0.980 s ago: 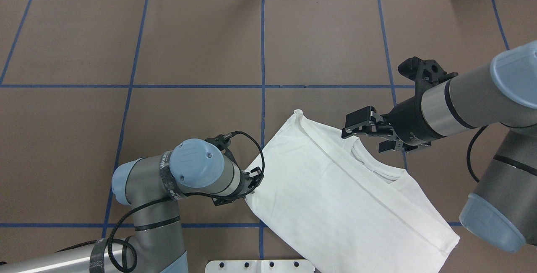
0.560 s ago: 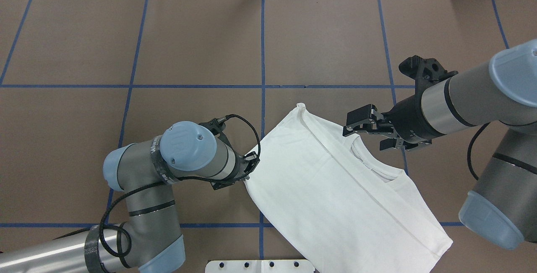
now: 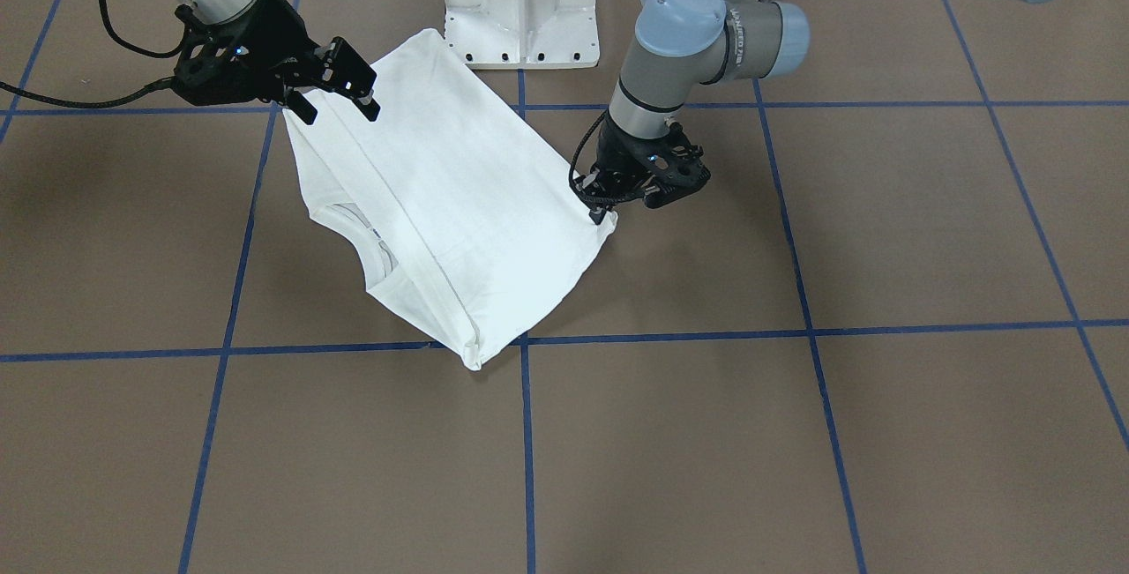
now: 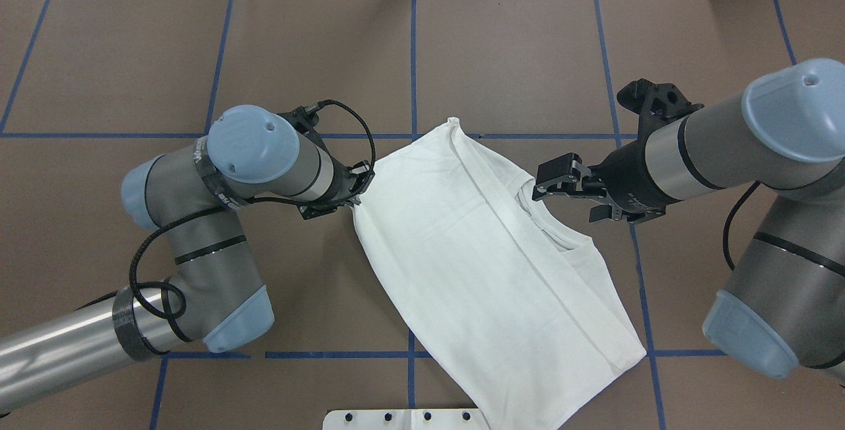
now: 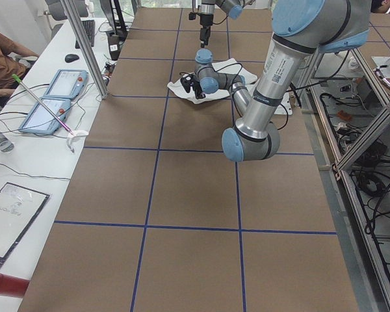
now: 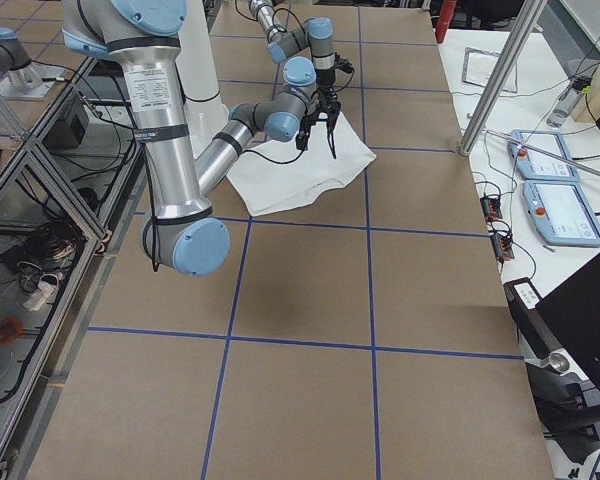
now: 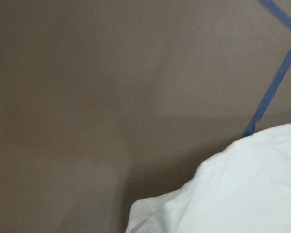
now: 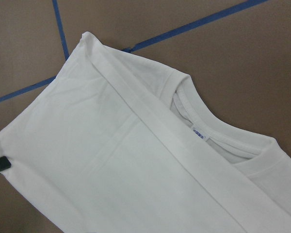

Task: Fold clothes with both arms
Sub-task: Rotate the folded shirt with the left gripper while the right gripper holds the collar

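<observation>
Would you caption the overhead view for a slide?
Left gripper pinches the folded white T-shirt by a corner; right gripper hovers open by its collar.

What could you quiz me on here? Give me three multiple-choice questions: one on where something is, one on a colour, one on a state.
1. The left hand is: A on a stack of towels; B at the T-shirt's corner; C inside a basket.
2. The tape lines on the table are: A red; B blue; C yellow.
3. The right hand is: A open; B shut on a hanger; C out of sight.

Answers: 1 B, its tip meets the cloth's corner; 2 B, a blue grid crosses the brown top; 3 A, its fingers stand apart.
</observation>
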Robot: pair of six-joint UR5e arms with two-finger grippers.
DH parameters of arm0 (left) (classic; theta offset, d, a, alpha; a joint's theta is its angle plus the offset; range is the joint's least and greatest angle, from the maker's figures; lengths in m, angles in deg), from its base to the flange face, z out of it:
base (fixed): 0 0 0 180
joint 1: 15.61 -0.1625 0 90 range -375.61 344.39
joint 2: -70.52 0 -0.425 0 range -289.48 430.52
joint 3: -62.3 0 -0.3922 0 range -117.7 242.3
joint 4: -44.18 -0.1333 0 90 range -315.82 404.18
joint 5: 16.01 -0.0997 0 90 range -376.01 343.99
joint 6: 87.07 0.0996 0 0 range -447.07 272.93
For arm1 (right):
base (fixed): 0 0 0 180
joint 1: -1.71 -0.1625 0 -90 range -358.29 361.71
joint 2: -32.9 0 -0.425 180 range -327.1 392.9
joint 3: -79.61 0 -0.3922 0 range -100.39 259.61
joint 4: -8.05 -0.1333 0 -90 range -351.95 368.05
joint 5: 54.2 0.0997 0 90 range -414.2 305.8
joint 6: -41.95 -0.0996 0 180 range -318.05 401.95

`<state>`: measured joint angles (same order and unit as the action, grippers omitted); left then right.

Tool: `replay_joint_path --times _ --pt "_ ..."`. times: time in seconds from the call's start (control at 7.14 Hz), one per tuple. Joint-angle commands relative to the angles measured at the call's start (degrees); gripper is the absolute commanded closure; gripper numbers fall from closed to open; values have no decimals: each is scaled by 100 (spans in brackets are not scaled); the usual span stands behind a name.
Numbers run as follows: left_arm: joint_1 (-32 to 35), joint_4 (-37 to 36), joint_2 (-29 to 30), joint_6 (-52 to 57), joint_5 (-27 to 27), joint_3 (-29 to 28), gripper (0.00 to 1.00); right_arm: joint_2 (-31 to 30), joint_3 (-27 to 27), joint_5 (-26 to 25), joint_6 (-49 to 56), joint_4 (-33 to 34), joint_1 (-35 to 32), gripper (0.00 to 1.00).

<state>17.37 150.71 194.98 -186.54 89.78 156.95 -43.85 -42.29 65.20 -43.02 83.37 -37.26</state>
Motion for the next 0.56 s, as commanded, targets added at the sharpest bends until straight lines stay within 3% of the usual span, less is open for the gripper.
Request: replay_joint_path --times 0.0,0.28,0.42 --pt "541 575 497 707 -14 -1161 100 72 70 -49 15 0 4 0" --pt "981 1164 1061 1349 -214 -2394 100 186 131 -66 15 0 4 0" --pt "1053 1890 1324 1439 -338 -3051 100 187 140 -67 15 0 4 0"
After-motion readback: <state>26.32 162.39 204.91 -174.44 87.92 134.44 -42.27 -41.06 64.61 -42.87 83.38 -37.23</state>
